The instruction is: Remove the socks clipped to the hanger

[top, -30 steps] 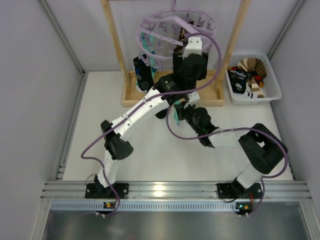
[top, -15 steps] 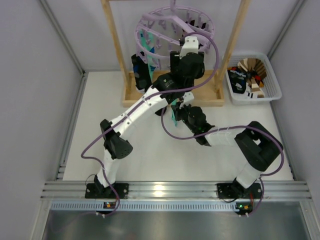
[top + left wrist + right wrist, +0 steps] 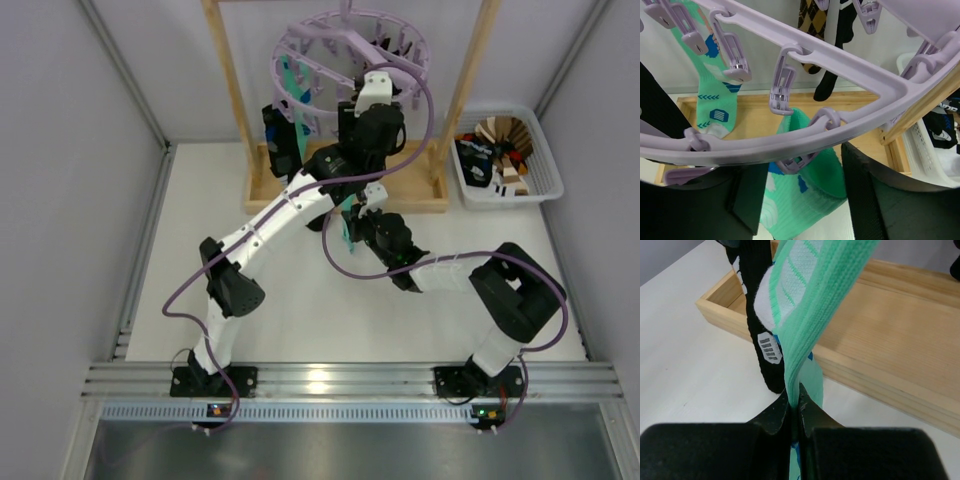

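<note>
The lilac hanger (image 3: 300, 45) hangs from the wooden frame, with its ring and pegs filling the left wrist view (image 3: 850, 60). A mint sock (image 3: 810, 185) hangs from a peg (image 3: 792, 162) under the ring. My left gripper (image 3: 802, 200) is open, one finger on each side of that peg and the sock top. My right gripper (image 3: 795, 407) is shut on the same mint sock (image 3: 810, 305) lower down; it also shows in the top view (image 3: 352, 222). Another mint sock (image 3: 715, 100) and black socks (image 3: 280, 145) (image 3: 757, 335) stay clipped.
The wooden frame stand (image 3: 232, 90) has a tray base (image 3: 890, 340) just behind the right gripper. A white basket (image 3: 543, 170) with dark and brown cloth items sits at the right. A brown argyle item (image 3: 807, 20) and a black one (image 3: 832, 80) hang at the back.
My left arm has shifted slightly left under the ring. My right gripper has shifted slightly left, still holding the mint sock.
</note>
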Controlling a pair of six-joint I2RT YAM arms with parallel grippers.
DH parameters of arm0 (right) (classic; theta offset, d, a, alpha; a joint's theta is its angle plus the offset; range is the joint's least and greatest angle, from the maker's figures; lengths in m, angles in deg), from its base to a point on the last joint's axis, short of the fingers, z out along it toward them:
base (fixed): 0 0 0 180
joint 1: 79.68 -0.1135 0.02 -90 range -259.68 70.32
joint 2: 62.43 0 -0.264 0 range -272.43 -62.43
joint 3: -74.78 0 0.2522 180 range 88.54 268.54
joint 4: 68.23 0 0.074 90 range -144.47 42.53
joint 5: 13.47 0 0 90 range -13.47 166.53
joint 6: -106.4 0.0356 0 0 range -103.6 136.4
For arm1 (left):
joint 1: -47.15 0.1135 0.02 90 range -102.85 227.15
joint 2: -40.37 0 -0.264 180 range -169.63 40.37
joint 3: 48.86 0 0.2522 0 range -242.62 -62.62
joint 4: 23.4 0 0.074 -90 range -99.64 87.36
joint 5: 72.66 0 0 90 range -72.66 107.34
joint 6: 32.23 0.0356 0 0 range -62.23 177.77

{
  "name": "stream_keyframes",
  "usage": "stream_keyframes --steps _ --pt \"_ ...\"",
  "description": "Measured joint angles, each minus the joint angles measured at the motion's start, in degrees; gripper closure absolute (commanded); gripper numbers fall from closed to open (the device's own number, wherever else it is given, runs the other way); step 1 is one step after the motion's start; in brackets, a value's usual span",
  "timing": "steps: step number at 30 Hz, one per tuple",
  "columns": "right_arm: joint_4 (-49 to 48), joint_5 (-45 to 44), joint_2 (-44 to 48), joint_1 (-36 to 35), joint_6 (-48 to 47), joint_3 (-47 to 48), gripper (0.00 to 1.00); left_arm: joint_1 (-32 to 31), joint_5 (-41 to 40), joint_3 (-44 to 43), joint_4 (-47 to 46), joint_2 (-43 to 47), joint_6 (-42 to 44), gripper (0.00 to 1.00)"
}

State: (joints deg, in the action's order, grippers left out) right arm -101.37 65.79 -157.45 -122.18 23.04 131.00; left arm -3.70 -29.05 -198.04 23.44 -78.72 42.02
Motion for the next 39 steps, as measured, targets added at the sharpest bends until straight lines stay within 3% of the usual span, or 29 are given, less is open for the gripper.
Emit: stream_keyframes --steps 9,10,11,13,19,20,22,24,36,39 --pt "0.0 0.4 0.0 -0.1 0.0 0.0 1.0 0.3 0.6 -0.1 0.1 0.0 1.0 0.71" --pt "0.0 0.4 0.0 -0.1 0.0 0.0 1.0 0.3 0.8 -0.2 0.2 0.0 1.1 0.77" --pt "-0.1 0.4 0.0 -0.1 0.0 0.0 1.0 0.3 1.0 -0.2 0.3 0.0 1.4 0.89" --pt "-0.2 0.5 0.0 -0.1 0.4 0.0 1.0 0.3 1.4 -0.2 0.4 0.0 1.7 1.0" --pt "-1.5 0.5 0.0 -0.1 1.5 -1.6 1.0 0.4 1.9 -0.3 0.5 0.0 2.3 1.0" --pt "-1.8 0.5 0.0 -0.1 1.6 -2.0 1.0 0.4 2.0 -0.3 0.7 0.0 2.4 0.95" --pt "-2.3 0.4 0.2 -0.1 2.1 -3.0 1.0 0.5 2.1 -0.3 1.0 0.0 2.4 0.6" --pt "-2.8 0.5 0.3 -0.1 2.4 -3.7 1.0 0.6 2.3 -0.3 1.3 0.0 2.5 0.47" --pt "-2.6 0.5 0.9 -0.2 2.6 -4.1 1.0 0.8 5.9 1.4 1.4 3.3 -0.8 0.4" --pt "-2.6 0.7 0.9 -0.2 2.6 -4.1 1.0 0.8 5.9 1.7 1.7 5.2 -2.0 0.34"
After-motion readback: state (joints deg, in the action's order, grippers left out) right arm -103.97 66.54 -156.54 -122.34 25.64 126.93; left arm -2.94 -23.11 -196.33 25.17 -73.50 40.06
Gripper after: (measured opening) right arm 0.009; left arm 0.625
